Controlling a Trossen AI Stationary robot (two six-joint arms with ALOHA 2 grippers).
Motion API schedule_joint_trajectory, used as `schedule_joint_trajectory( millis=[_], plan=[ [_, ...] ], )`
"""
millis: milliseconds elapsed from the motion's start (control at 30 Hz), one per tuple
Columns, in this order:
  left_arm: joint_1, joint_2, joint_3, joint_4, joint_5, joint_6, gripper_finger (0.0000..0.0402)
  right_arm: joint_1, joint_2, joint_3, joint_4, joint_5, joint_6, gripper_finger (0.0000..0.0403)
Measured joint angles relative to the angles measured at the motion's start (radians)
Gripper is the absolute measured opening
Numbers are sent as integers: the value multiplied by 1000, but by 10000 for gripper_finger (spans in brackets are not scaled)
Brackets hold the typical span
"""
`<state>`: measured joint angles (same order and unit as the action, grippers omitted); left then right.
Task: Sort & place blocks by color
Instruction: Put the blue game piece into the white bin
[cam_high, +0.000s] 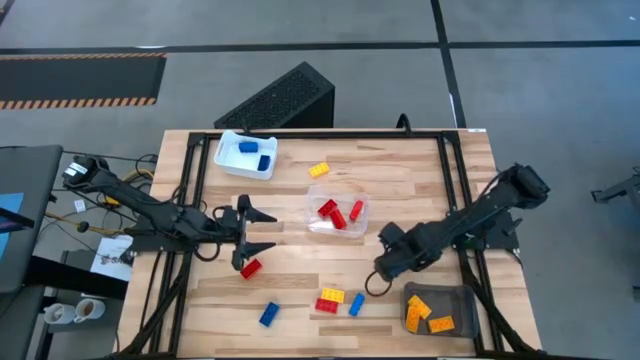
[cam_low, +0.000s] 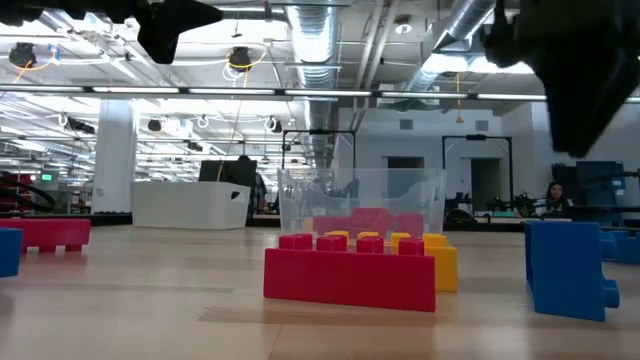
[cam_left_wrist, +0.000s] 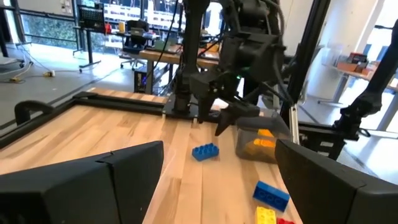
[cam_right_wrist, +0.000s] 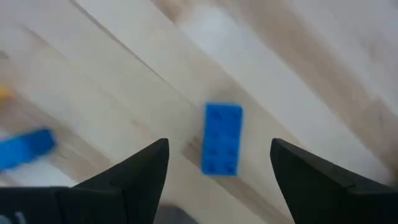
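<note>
My left gripper (cam_high: 266, 232) is open and empty above the table's left-middle, a red brick (cam_high: 250, 267) on the table just near of it. My right gripper (cam_high: 382, 270) is open above a blue brick (cam_right_wrist: 222, 124) that lies flat on the wood; its fingers stand on either side without touching. A second blue brick lies beside a red and yellow pair (cam_high: 330, 298). Another blue brick (cam_high: 268, 314) lies near the front edge, and a yellow one (cam_high: 318, 170) lies toward the far side. The low view shows the red brick (cam_low: 350, 275) in front of the yellow one (cam_low: 441, 262).
A white tray (cam_high: 232, 165) with blue bricks stands at the far left. A clear tray (cam_high: 313, 210) with red bricks stands mid-table. A grey tray (cam_high: 462, 300) with orange bricks stands at the near right. Black frame rails run along the left, right and far edges.
</note>
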<state>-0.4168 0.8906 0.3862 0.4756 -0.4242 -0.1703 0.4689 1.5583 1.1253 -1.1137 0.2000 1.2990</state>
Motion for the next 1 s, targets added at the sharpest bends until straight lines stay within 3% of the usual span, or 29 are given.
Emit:
schedule_joint_trajectory(
  millis=[233, 500, 833, 1000],
  plan=[
    [0, 0, 0, -23, 0, -9, 295, -27, -2, -142, 76, -61, -28, 302],
    [0, 0, 0, -11, -2, -15, 295, -32, -2, -259, 334, -75, -68, 302],
    [0, 0, 0, -10, -7, -13, 295, -33, -3, -323, 368, -79, -43, 302],
    [0, 0, 0, -11, -7, -10, 295, -33, -3, -370, 418, -137, -40, 302]
  ],
)
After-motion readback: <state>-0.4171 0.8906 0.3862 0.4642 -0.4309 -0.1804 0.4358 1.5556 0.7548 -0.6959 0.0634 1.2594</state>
